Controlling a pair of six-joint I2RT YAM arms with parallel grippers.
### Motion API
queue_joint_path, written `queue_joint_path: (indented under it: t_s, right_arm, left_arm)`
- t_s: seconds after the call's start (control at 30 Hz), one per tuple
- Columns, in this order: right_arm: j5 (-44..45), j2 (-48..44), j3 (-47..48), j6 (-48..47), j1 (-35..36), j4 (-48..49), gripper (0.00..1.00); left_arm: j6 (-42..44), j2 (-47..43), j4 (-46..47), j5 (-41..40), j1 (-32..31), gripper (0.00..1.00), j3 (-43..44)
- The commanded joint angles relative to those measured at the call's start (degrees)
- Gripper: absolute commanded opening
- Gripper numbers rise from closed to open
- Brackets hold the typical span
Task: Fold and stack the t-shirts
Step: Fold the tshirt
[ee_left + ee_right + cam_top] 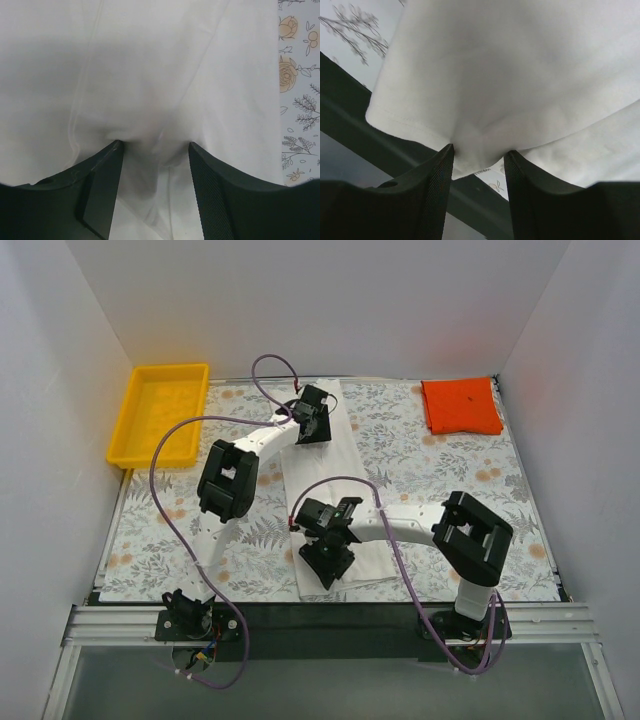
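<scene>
The white t-shirt (pixel 326 465) lies folded into a long narrow strip down the middle of the table. My left gripper (pixel 310 435) is at the strip's far end. In the left wrist view it (pixel 155 146) is opening around a bunched pucker of the white cloth (pixel 150 75). My right gripper (pixel 330 575) is at the strip's near end. There it (pixel 479 151) is part open around the hem of the white cloth (pixel 510 75), which is raised above the table's dark front edge. The orange-red t-shirt (pixel 461 406) lies folded square at the far right corner.
A yellow plastic tray (pixel 130 425) stands at the far left corner. The flower-patterned table cover (pixel 450 470) spreads on both sides of the strip. White walls close in the left, right and back. Purple cables loop over both arms.
</scene>
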Motion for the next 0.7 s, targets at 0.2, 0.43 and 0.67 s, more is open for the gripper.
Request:
queue_joint_path:
  t_s: [0.2,0.43,0.67]
  right_arm:
    - [6.73,-8.14,0.40,2.00,-0.02,1.26,0.45]
    - [13.51,-22.45,-7.76,5.43,-5.28,-1.99,0.53]
    - [8.26,-28.28,-11.38,5.69,-9.34,-0.77,0.48]
  left_arm:
    - [0.53,-13.79,1.16,0.43,0.27,0.83,-4.24]
    - [-6.24,-33.74,-1.65,0.78,0.10,0.98,-21.17]
    - [-14.67,-53.08,-6.83,2.62,-2.10,0.96,-40.53]
